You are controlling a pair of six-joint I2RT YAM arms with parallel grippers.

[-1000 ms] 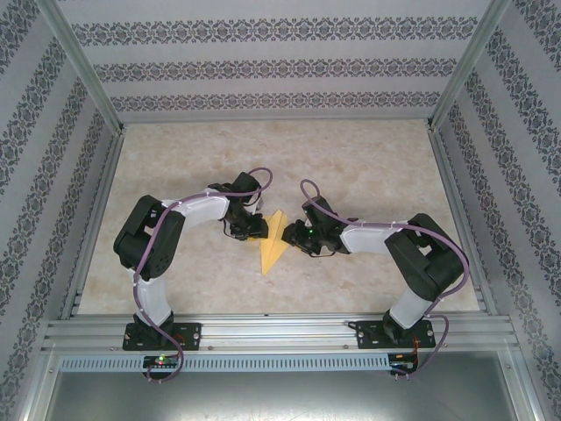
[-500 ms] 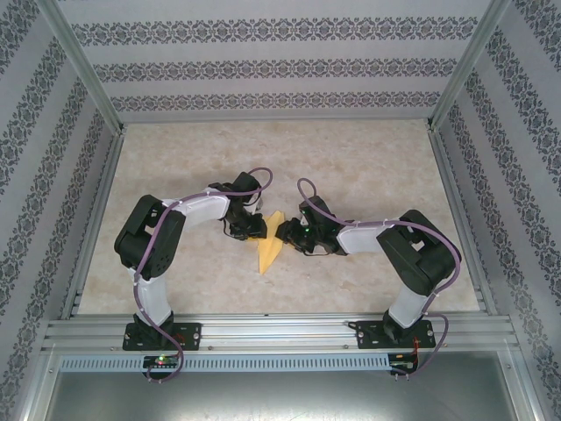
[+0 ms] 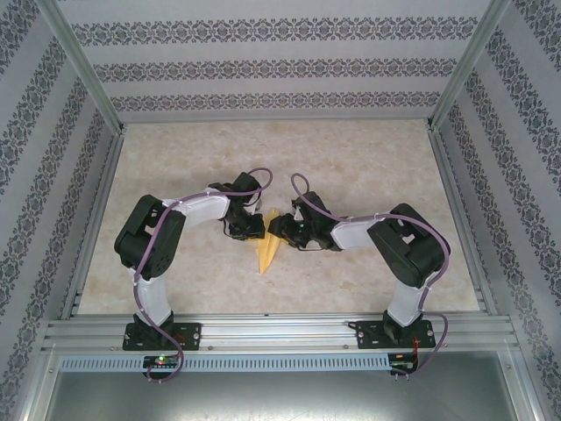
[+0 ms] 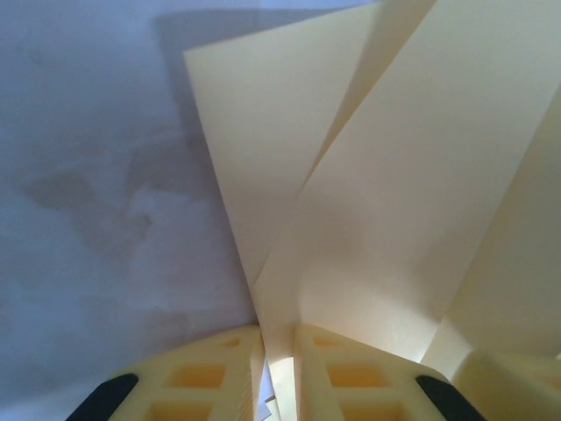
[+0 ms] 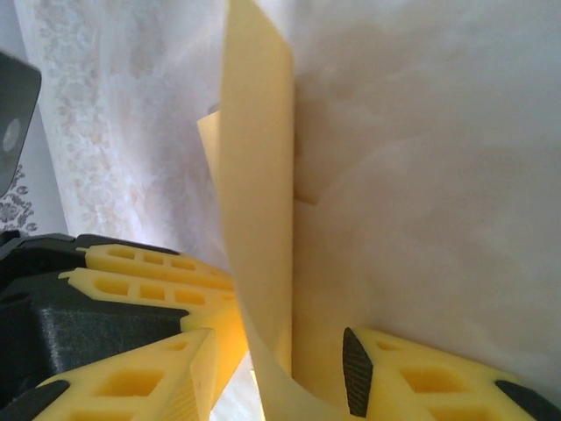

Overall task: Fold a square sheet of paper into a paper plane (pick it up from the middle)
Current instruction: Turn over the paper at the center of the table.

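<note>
Folding looks partway done: the paper (image 3: 266,250), at frame centre, is a creased pointed wedge, wings unfinished. Its fold is pinched by the left gripper (image 4: 279,338); the right gripper (image 5: 279,344) straddles a raised flap, jaws apart.

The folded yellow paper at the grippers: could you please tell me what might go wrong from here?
1. The left gripper pinches the folded yellow paper at a narrow edge; a pull could tear it or slip it free.
2. The right gripper stands open around a bowed, upright flap; closing there may set a crooked crease.
3. In the top view both grippers sit very close together over the paper, so they could bump each other.
</note>
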